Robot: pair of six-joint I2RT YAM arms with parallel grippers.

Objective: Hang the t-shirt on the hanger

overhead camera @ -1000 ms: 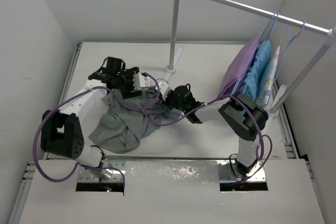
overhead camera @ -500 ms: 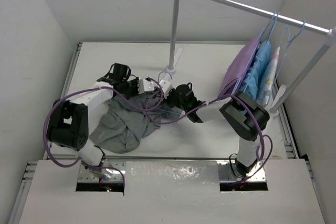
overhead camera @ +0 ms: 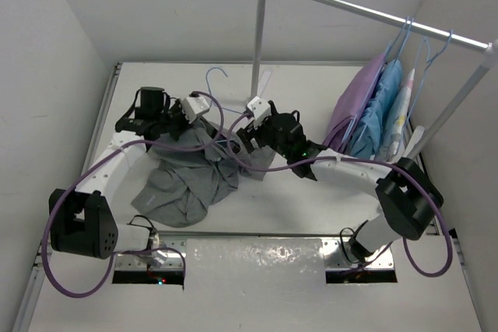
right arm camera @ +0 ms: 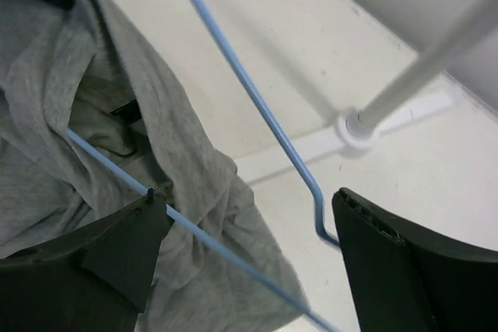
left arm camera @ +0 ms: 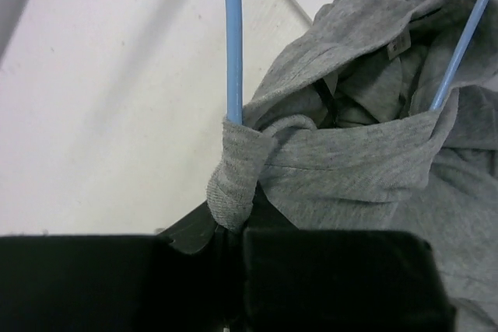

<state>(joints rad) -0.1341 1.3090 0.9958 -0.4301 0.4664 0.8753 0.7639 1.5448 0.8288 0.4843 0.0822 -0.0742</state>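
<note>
The left jaws are seen closed on a bunched fold of the t-shirt [left arm camera: 350, 169], and one wire of the hanger [left arm camera: 233, 44] enters the cloth just ahead of them. The right jaws are set apart, with a hanger wire passing between them unclamped and grey cloth draped at their left side. The hanger is judged to be partly threaded into the neck opening, with its hook outside. The shoulders are not yet spread along the wire. Most of the shirt is heaped on the bench [overhead camera: 311, 207] in front of the left jaws, so about half the work is judged to remain.

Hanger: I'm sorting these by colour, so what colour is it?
Pale blue hanger, clearest in left wrist view.
</note>
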